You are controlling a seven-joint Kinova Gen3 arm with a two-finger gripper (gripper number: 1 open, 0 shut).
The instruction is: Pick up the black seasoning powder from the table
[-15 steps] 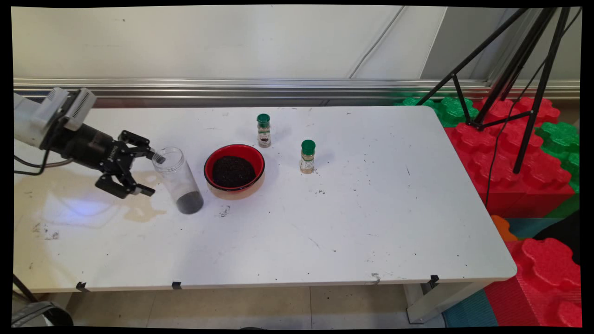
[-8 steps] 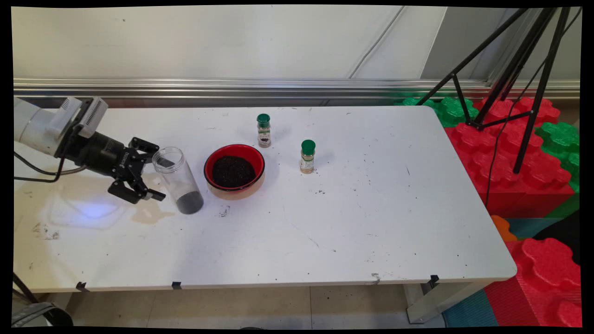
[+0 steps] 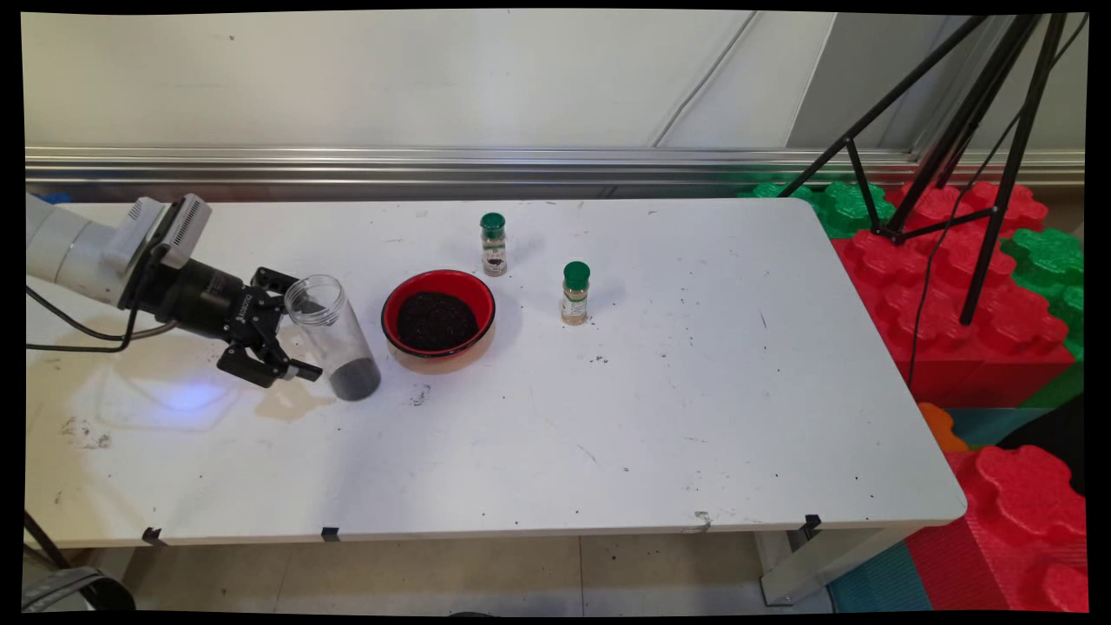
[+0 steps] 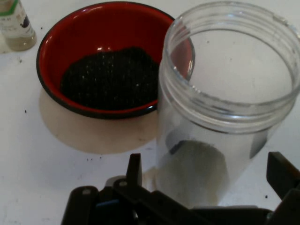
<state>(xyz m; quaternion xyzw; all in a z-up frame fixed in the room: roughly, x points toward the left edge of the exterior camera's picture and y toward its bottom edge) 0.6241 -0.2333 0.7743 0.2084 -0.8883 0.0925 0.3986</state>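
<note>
Since a second ago the gripper has advanced toward the clear jar, and its spread fingers now flank the jar's lower body, one on each side, with gaps visible between pads and glass, so nothing is clamped. That jar stands upright and lidless on the white table, a dark layer of grains at its bottom. Just beyond the jar from the gripper sits a red bowl filled with dark grains, near but not touching it. Farther past the bowl stand two small green-capped spice bottles, the second apart from the first.
</note>
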